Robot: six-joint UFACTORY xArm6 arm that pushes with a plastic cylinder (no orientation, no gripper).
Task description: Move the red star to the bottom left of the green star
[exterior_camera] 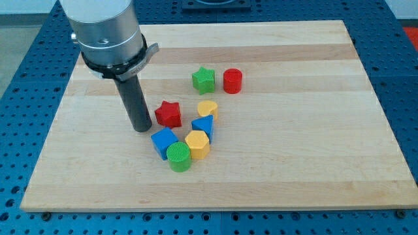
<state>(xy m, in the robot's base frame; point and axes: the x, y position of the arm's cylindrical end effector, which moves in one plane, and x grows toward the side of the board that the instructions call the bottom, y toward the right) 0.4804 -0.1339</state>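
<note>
The red star lies near the board's middle, below and to the left of the green star. My tip rests on the board just left of the red star, close to it, with a narrow gap or light contact; I cannot tell which. The rod rises from there to the arm's grey body at the view's top left.
A red cylinder stands right of the green star. Right of the red star is a yellow heart, and below them cluster a blue triangle, a blue cube, a yellow hexagon and a green cylinder. The wooden board sits on a blue perforated table.
</note>
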